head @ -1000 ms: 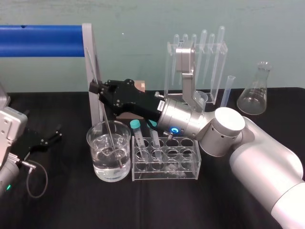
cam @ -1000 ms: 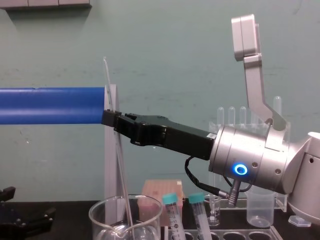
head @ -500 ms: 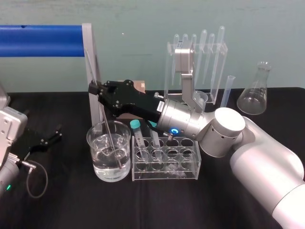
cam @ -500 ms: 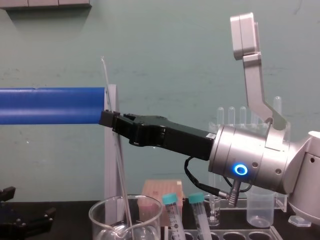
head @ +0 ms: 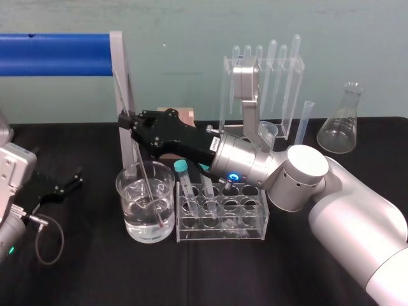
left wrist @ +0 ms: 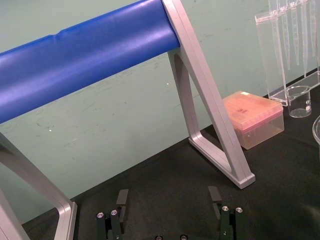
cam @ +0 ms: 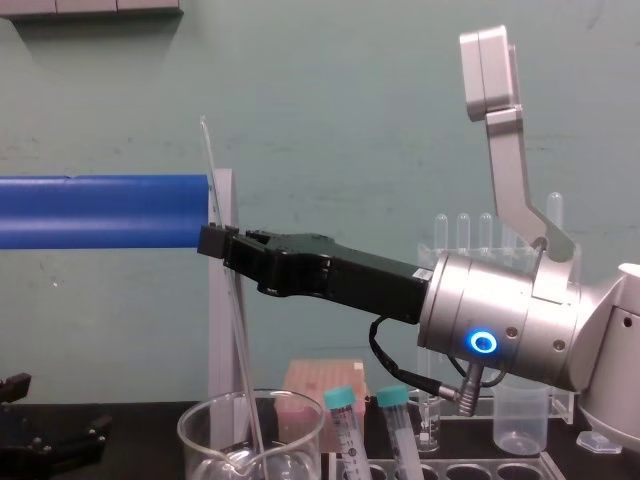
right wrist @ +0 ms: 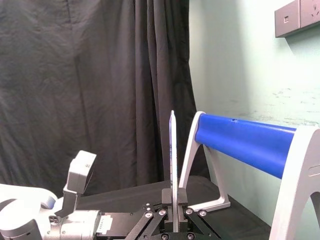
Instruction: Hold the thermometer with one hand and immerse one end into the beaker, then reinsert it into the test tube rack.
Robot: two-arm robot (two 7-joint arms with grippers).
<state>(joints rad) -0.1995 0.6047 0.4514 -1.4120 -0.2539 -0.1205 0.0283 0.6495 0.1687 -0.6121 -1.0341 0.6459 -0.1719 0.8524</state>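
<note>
Nudged slightly leftward since earlier: long thin clear glass thermometer, tilted, lower end inside wide clear glass beaker. Parked far left above black bench, fingers spread: left end effector. Pinching thermometer above beaker: black right end effector. Just right of beaker: low clear plastic test tube rack.

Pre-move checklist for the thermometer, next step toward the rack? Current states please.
1. Right end effector shut on thermometer: ok.
2. Thermometer's lower end under the water in the beaker: ok.
3. Free holes in the rack: ok, several.
4. Path to the rack free of capped tubes: not ok, they stand in the holes nearest the beaker.
5. Gap between thermometer top and blue bar: cannot tell.
6. Left end effector open, off to the side: ok.
</note>
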